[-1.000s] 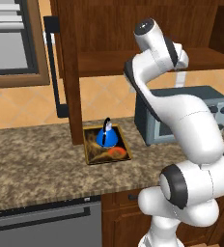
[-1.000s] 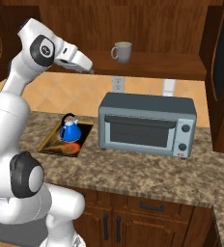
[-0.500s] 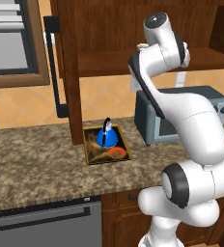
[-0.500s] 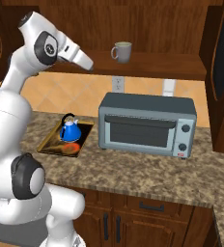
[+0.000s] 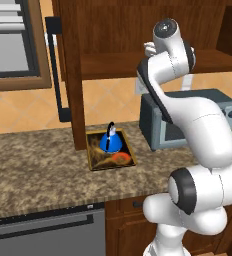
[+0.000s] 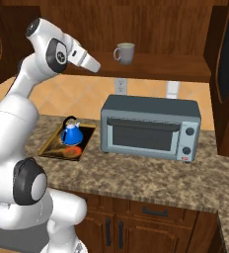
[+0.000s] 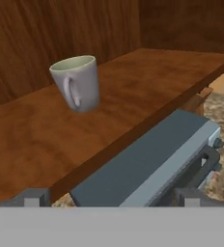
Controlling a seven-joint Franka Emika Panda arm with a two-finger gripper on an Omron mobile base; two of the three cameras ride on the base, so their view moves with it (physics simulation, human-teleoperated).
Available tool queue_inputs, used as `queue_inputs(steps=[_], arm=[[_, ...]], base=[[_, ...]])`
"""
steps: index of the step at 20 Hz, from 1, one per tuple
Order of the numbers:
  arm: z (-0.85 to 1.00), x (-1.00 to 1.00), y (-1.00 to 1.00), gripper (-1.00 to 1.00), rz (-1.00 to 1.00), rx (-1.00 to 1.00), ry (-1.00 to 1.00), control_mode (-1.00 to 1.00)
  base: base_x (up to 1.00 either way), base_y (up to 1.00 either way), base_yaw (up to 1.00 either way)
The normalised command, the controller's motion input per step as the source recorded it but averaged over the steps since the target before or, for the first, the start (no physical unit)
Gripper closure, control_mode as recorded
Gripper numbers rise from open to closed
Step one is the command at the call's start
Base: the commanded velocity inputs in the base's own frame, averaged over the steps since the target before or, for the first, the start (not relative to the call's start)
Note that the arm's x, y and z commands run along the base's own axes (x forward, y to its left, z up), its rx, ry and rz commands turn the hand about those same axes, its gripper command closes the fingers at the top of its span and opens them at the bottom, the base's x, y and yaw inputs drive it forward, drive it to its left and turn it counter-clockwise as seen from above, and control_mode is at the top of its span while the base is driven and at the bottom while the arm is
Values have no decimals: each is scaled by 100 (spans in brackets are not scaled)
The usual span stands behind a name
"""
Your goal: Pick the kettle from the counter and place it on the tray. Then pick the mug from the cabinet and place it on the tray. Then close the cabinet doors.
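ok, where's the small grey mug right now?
The small grey mug stands upright on the wooden cabinet shelf, above the grey toaster oven, ahead of the gripper.

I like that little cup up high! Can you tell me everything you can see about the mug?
The mug is small, grey and round, with a pale inside and one looped handle on its side. It looks smooth, like ceramic. It stands upright, mouth up, alone on the wooden shelf of the cabinet, above the toaster oven. Whether anything is in it cannot be told. Only the shelf touches it; the hand is nearby, apart from it.
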Motion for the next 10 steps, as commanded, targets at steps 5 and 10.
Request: queue_inputs(steps=[5, 10], arm=[[24, 43, -4, -100, 0, 0, 4, -100], [1, 49, -2, -100, 0, 0, 4, -100]], base=[[0, 0, 0], [0, 0, 0]])
